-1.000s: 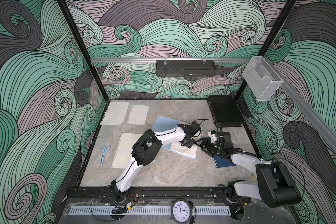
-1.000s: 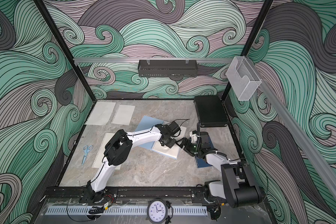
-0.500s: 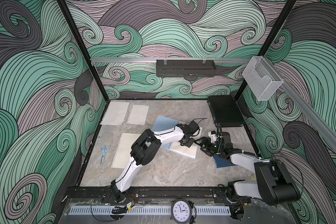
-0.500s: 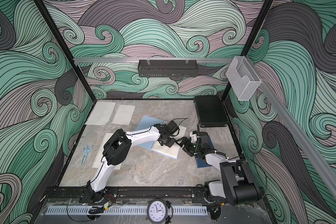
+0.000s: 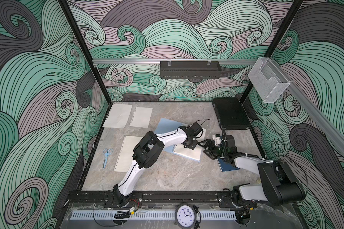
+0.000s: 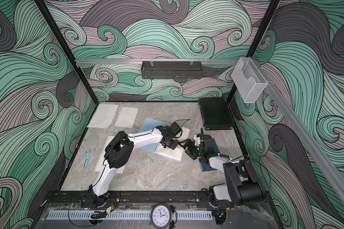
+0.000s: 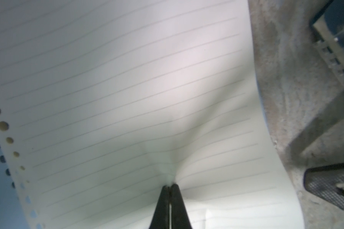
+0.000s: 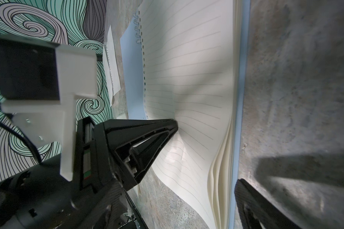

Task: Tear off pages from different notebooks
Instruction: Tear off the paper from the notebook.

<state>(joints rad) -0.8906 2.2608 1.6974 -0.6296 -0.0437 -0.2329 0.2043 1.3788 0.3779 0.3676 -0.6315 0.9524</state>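
A light blue notebook (image 5: 167,125) (image 6: 149,124) lies open at mid-table, its lined page (image 5: 189,154) (image 7: 147,79) (image 8: 187,79) facing up. My left gripper (image 5: 189,146) (image 6: 168,147) (image 7: 170,186) is shut on this page, which puckers up at the pinch. My right gripper (image 5: 206,149) (image 6: 187,149) hovers open at the notebook's right edge, holding nothing; one finger (image 8: 252,208) shows beside that edge. A dark navy notebook (image 5: 226,166) (image 6: 208,168) lies under the right arm. Two loose pages (image 5: 118,116) (image 5: 141,117) lie at the back left.
A larger cream lined sheet (image 5: 125,156) with a punched left edge lies at the left; whether it is bound I cannot tell. Blue scissors (image 5: 107,156) lie beside it. A flat black case (image 5: 231,117) sits at the back right. A clock (image 5: 186,216) stands in front.
The left arm's elbow has shifted slightly to the left while its gripper stays pinched on the page. The right arm has hardly moved.
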